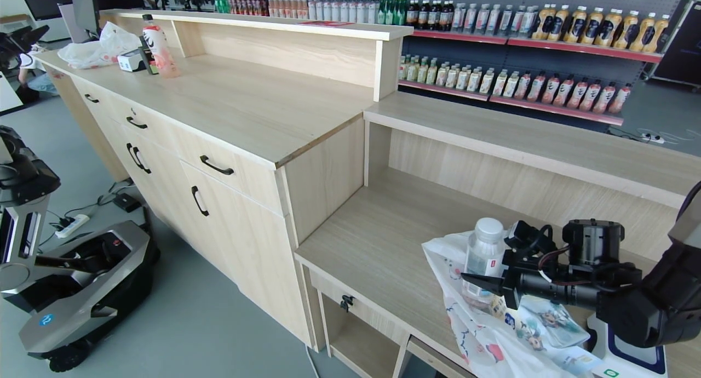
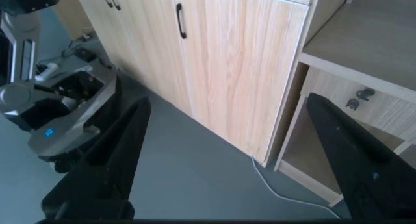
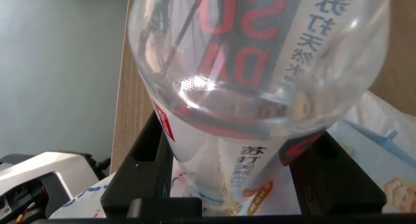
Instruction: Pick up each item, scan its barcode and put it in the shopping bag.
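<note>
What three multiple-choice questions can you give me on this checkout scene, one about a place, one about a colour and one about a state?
1. Where is the clear bottle that the right tool grips?
A. On the tall counter
B. At the shopping bag on the low counter
C. On the floor

2. What colour is the bottle's cap?
A. Red
B. Green
C. White

3. What state is the left tool in?
A. Open, holding nothing
B. Shut on a bottle
C. Shut on a bag

Answers:
1 B: the head view shows the bottle upright against the bag's printed fabric.
2 C: the cap is plain white.
3 A: its fingers stand wide apart with only floor and cabinet between them.
</note>
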